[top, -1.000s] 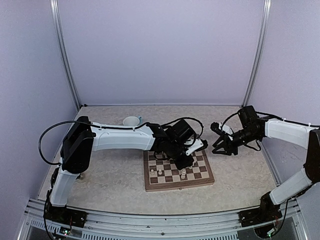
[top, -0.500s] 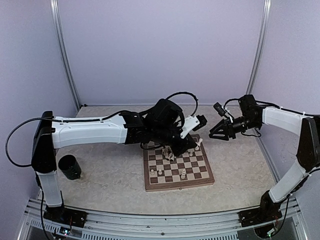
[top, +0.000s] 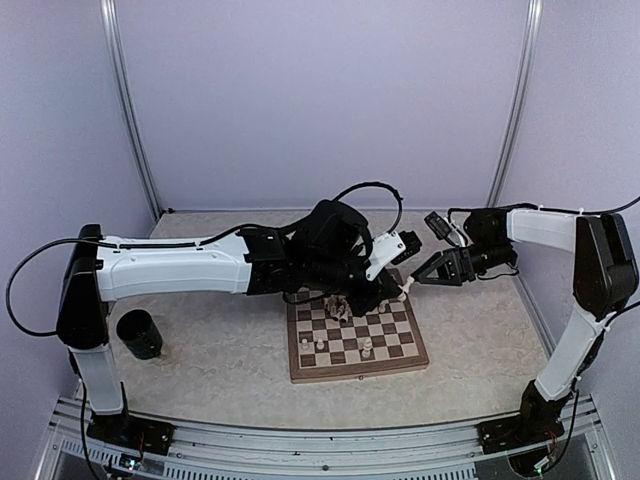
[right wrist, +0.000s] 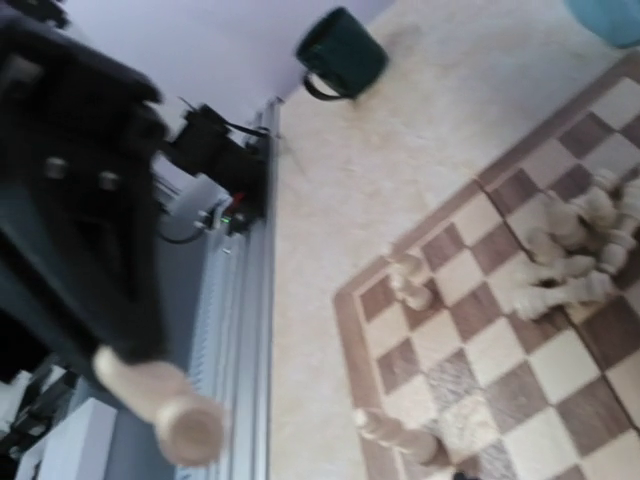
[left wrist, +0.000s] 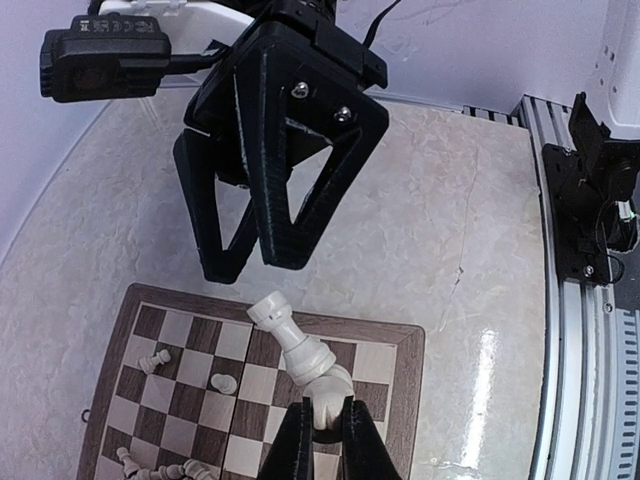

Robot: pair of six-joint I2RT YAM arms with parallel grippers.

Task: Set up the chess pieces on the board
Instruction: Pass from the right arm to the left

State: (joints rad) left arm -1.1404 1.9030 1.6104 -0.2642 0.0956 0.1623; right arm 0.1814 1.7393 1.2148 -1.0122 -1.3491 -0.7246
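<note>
Left tool [left wrist: 325, 415] is pinching a chess piece [left wrist: 305, 355] tilted over the board [left wrist: 412, 400]; right tool [left wrist: 250, 268], seemingly spread empty, is hovering for handover.

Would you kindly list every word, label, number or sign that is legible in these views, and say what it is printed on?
None legible in any view.
The board shows only plain checkered squares; the dark cup looks unmarked.
Any print on the circuit boards at the arm bases is too small to read.
</note>
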